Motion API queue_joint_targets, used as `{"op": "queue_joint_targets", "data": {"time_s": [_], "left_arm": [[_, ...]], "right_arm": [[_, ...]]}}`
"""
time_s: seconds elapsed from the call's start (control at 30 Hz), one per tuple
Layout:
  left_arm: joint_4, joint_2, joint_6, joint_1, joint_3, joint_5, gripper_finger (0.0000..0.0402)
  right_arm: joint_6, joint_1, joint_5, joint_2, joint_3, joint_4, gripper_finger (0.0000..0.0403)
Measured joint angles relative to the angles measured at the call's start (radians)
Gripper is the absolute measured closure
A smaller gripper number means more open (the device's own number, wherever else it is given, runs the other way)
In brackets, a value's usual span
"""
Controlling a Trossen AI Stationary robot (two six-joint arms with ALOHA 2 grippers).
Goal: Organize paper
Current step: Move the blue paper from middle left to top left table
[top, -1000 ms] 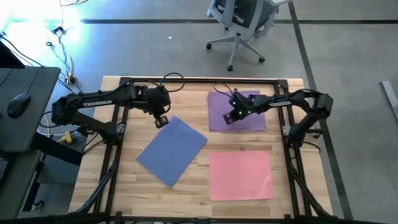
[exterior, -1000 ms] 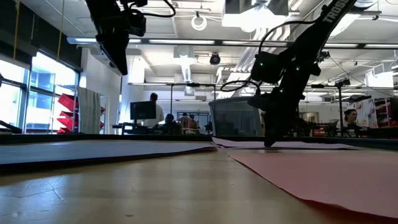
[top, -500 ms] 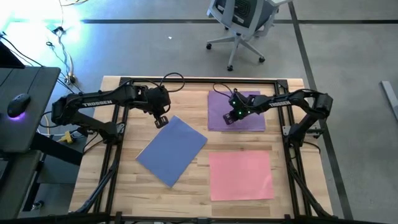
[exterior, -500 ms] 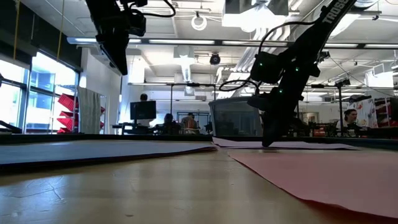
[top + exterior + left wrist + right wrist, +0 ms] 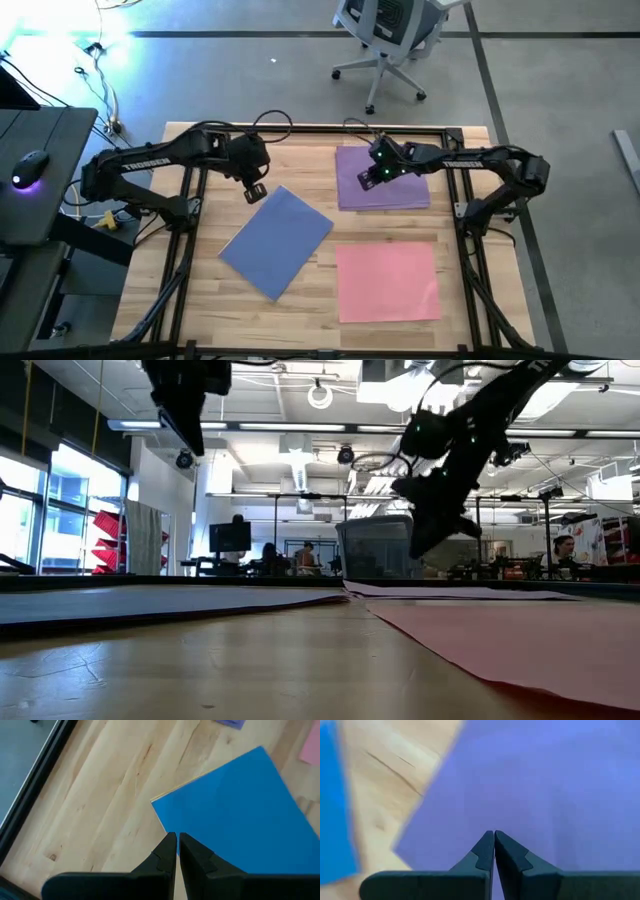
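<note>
Three lots of paper lie flat on the wooden table. The purple paper (image 5: 385,180) (image 5: 545,785) is at the far right, the blue paper (image 5: 277,241) (image 5: 235,815) lies askew at the middle left, and the pink paper (image 5: 388,282) is at the near right. A thin yellow edge (image 5: 175,790) shows under the blue sheet. My right gripper (image 5: 368,181) (image 5: 494,836) hangs shut above the purple paper's left part, clear of it (image 5: 415,548). My left gripper (image 5: 256,191) (image 5: 177,838) hangs shut, high above the blue paper's far corner.
A black metal frame (image 5: 190,200) borders the table on the left, far and right sides. Bare wood (image 5: 300,165) lies between the blue and purple paper. An office chair (image 5: 390,40) stands on the floor beyond the far edge.
My right gripper has risen from the purple paper, where its shut tips stood a second ago, and tipped a little; the paper stays flat. My left gripper has gone up a little above the blue paper's corner. Both have stayed shut.
</note>
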Motion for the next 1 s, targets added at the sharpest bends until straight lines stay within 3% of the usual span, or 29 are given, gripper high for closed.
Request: {"op": "queue_joint_targets", "data": {"time_s": [0.23, 0.4, 0.53, 0.73, 0.87, 1.0], "left_arm": [[-0.072, -0.129, -0.228, -0.133, -0.133, 0.085, 0.0402], [0.006, -0.239, -0.419, -0.239, -0.322, 0.165, 0.0402], [0.170, -0.292, -0.513, -0.291, -0.469, 0.164, 0.0402], [0.590, -0.292, -0.549, -0.337, -0.672, 0.164, 0.0402], [0.812, -0.264, -0.562, -0.364, -0.759, 0.167, 0.0402], [0.856, -0.226, -0.584, -0.388, -0.806, 0.177, 0.0402]], "right_arm": [[0.072, 0.129, -0.052, -0.004, 0.023, 0.147, 0.0396], [0.121, 0.248, -0.075, 0.012, 0.023, 0.246, 0.0349], [0.172, 0.321, -0.097, 0.053, 0.024, 0.325, 0.0289], [0.306, 0.365, -0.106, 0.140, 0.038, 0.379, 0.0216], [0.332, 0.370, -0.097, 0.210, 0.134, 0.291, 0.0204], [0.298, 0.370, -0.046, 0.321, 0.283, 0.117, 0.0210]]}}
